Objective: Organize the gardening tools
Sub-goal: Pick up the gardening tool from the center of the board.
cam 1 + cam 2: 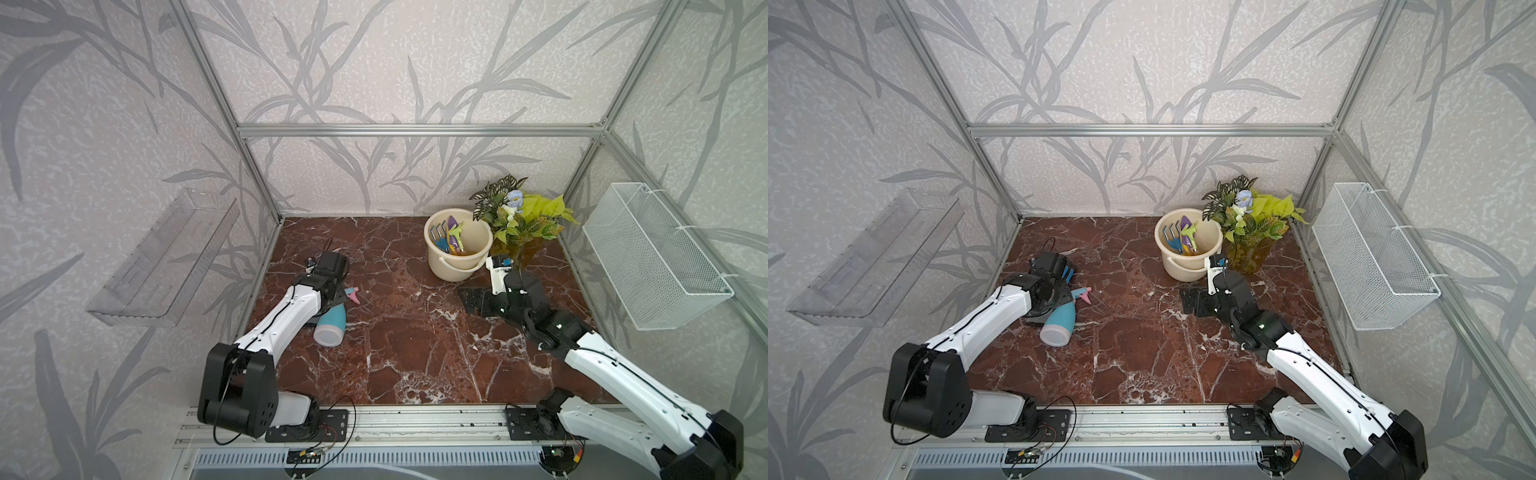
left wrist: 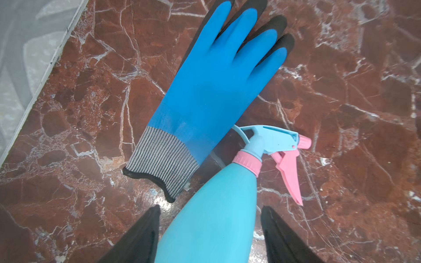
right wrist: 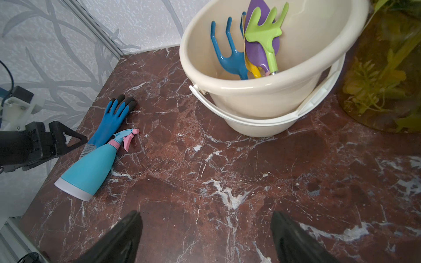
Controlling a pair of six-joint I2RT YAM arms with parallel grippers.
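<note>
— Red-brown marble tabletop, leaf-print walls all round. Where's the left gripper?

— Low over the spray bottle, which lies on its side. Its fingers stand apart, one on each flank of the blue body. A sliver of marble shows between one finger and the plastic, so nothing is pinched.

— And past those fingertips?

— The bottle's pink collar and trigger. Beside the neck a blue glove lies flat, cuff nearest the fingers, its edge against the sprayer head.

— The right gripper?

— Spread wide, with only bare marble between its fingers.

— So where are the gardening tools?

— All in the cream bucket, ahead of the right fingers and clear of them, well apart from the left ones. The blue fork leans prongs up, and the purple trowel stands next to it. The green rake lies against the trowel's blade. Only a bit of the yellow shovel shows, low among the handles.

— Anything else near?

— A leafy plant, just beside the bucket
</note>
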